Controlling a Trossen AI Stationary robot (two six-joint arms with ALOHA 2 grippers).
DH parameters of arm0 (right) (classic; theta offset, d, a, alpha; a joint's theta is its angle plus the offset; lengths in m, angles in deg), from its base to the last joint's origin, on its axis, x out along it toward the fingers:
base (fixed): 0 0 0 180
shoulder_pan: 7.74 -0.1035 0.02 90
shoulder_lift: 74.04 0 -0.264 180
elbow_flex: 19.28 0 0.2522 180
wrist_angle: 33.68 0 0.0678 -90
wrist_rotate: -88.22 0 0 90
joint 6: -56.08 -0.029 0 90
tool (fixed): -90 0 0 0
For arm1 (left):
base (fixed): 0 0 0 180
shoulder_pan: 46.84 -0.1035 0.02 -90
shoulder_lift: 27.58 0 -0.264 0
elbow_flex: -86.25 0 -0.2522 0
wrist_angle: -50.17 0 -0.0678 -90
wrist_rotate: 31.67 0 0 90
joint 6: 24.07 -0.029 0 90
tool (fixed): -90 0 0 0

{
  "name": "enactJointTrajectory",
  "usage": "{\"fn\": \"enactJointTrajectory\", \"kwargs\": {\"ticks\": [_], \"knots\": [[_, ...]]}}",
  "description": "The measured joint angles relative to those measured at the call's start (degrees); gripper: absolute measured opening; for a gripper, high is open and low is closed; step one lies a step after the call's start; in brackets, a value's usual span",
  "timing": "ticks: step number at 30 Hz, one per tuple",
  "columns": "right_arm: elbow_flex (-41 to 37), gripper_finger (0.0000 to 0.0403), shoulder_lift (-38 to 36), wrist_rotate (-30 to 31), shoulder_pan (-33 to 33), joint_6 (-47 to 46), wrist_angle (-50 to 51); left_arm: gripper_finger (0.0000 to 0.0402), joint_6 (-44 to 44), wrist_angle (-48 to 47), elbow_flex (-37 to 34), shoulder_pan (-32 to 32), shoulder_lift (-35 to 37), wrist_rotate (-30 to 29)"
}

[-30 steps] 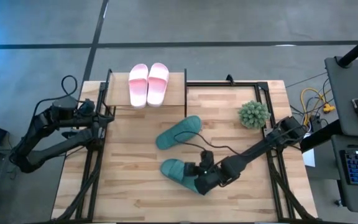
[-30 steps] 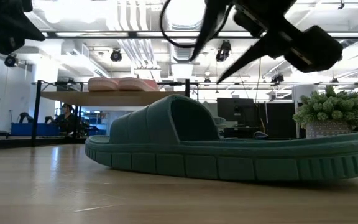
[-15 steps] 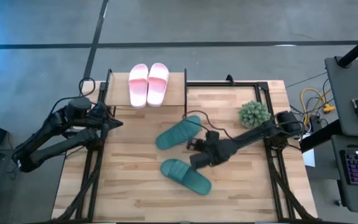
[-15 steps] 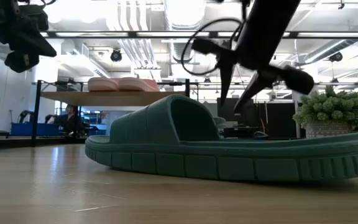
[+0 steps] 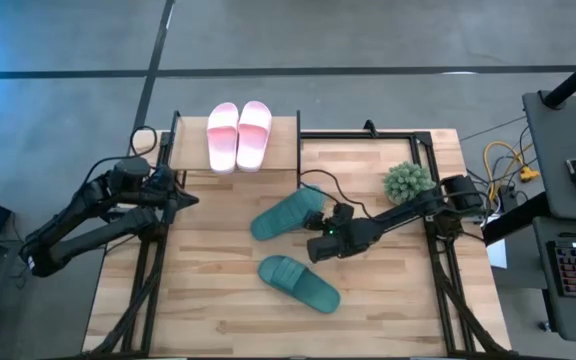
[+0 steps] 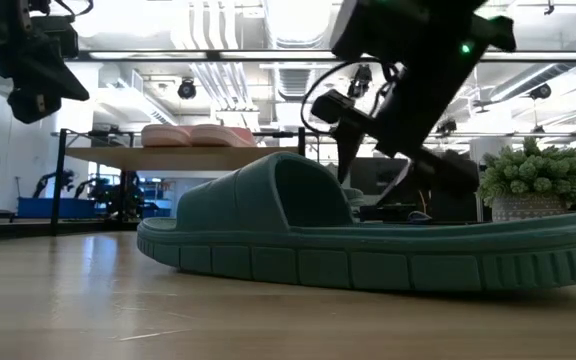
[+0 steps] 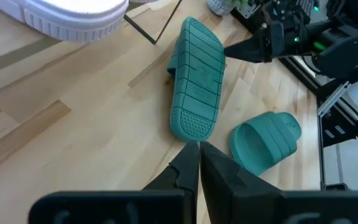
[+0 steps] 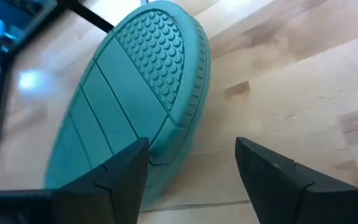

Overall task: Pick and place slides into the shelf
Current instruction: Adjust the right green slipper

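Two pale pink slides point(image 5: 238, 135) lie side by side on the top board of the shelf point(image 5: 286, 148) at the table's far left. One dark green slide point(image 5: 286, 212) lies sole up mid-table; it also shows in the right wrist view point(image 8: 135, 93). The other green slide point(image 5: 298, 282) rests on its sole nearer the front edge and fills the low view point(image 6: 368, 240). My right gripper point(image 5: 313, 222) is open, its fingers point(image 8: 117, 180) at the overturned slide's end nearest the plant. My left gripper point(image 5: 178, 198) is shut and empty at the table's left side, by the shelf. My right gripper is open at the overturned green slide's end point(image 8: 176, 134), coming from the table's right side. One finger shows in front of the slide's rim. I cannot tell whether it touches the slide.
A small potted plant point(image 5: 408, 183) stands at the table's right, close to my right arm. Black frame rails point(image 5: 438, 270) run along the table's left and right sides. Bare tabletop point(image 5: 218, 290) lies at the near left.
My right gripper has gone from beside the upright green slide toward the table's far edge, to the overturned slide's end, and has come lower. My left gripper has moved a little toward the table's right. Both green slides lie where they were.
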Motion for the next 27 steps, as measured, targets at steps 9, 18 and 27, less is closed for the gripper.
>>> {"fn": "enactJointTrajectory", "kwargs": {"ticks": [9, 18, 27], "knots": [[-8.1, 0.0229, -0.2, 1.8, 1.5, 2.2, -18.3, 0.0000, 0.0, 0.1, 0.0, 0.0, -1.1, -0.6], [-9.0, 0.0198, -0.2, 1.9, 5.1, 10.8, -25.0, 0.0000, 0.0, 0.1, 0.0, 0.0, -4.6, -1.1], [-4.5, 0.0061, -0.2, -2.3, 7.2, 25.3, -24.7, 0.0000, -0.4, 0.2, 0.0, 0.0, -6.8, -2.0]]}}
